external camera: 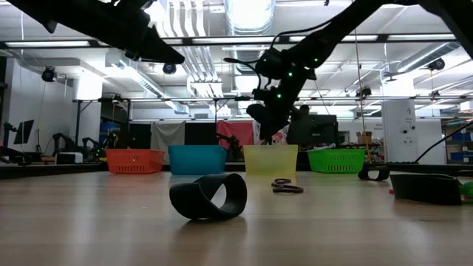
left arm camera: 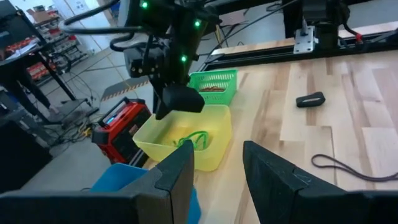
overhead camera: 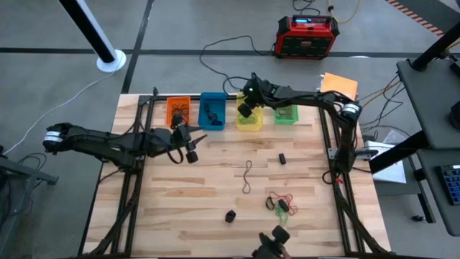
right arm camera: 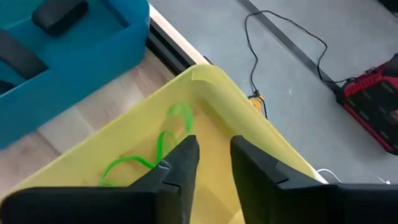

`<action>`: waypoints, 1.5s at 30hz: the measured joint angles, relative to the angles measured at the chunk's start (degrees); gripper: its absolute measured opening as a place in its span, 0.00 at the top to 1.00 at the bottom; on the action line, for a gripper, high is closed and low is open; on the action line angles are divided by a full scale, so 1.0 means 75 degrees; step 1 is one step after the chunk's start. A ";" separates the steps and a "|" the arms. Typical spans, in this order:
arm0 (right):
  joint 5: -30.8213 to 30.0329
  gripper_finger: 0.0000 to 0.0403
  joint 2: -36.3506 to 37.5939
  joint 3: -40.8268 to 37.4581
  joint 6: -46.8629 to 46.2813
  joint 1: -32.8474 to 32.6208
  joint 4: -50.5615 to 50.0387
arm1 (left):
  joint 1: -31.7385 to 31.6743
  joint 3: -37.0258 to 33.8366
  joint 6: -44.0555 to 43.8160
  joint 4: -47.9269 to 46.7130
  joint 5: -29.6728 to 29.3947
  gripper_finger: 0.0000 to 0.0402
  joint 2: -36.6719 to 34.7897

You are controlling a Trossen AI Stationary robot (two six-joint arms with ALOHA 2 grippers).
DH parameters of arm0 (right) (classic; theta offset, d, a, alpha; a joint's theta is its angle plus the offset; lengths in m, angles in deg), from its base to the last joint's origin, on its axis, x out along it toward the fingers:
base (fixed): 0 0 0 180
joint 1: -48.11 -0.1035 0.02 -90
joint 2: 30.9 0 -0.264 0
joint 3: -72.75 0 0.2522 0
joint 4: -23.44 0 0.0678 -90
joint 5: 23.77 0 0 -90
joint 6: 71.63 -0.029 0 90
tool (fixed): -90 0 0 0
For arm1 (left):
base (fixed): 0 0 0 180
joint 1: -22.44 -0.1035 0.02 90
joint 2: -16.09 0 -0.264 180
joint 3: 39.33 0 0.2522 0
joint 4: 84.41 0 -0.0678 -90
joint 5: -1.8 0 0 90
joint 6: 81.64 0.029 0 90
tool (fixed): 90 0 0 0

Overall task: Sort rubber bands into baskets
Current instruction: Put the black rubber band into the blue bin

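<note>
Right end effector (right arm camera: 208,155) above yellow basket (right arm camera: 261,134)

Grey concrete floor (overhead camera: 215,25) is showing all around the wooden table (overhead camera: 215,180). A red-black box (overhead camera: 307,36) is sitting on it just beyond the table's far edge, cables trailing off. Ceiling lights (external camera: 247,15) are glowing overhead.

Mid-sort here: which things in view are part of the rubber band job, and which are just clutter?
Job:
yellow basket under the right gripper
orange basket
blue basket
green basket
green band in the yellow basket
loose bands on the table
left gripper

Lying about:
red-black box
floor cables
</note>
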 joint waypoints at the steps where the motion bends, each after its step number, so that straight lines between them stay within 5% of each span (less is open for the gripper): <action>1: 0.0000 0.76 -0.0073 0.0127 -0.0004 0.0000 -0.0108 | -0.0015 0.0000 -0.0001 0.0017 -0.0001 0.69 0.0000; 13: 0.0176 0.59 0.0873 0.0409 -0.0172 -0.0499 -0.1749 | 0.0016 0.0000 -0.1129 -0.0294 0.0009 0.69 0.0003; 20: 0.2805 0.60 0.2026 0.0292 -0.0134 -0.1662 -0.3839 | 0.0032 0.0000 -0.1912 -0.0580 0.0798 0.69 0.0003; 30: 0.3150 0.63 0.2918 -0.0626 -0.3653 -0.4363 -0.6472 | 0.0240 0.0000 -0.2980 -0.0580 0.1011 0.69 0.0003; 38: 0.3148 0.63 0.3113 -0.1653 -0.6944 -0.6564 -0.6518 | 0.1075 0.0000 -0.3185 -0.0209 0.0994 0.69 0.0003; 45: 0.2598 0.63 0.3132 -0.2387 -0.8207 -0.7796 -0.5488 | 0.1616 0.0000 -0.3254 -0.0179 0.0988 0.69 0.0003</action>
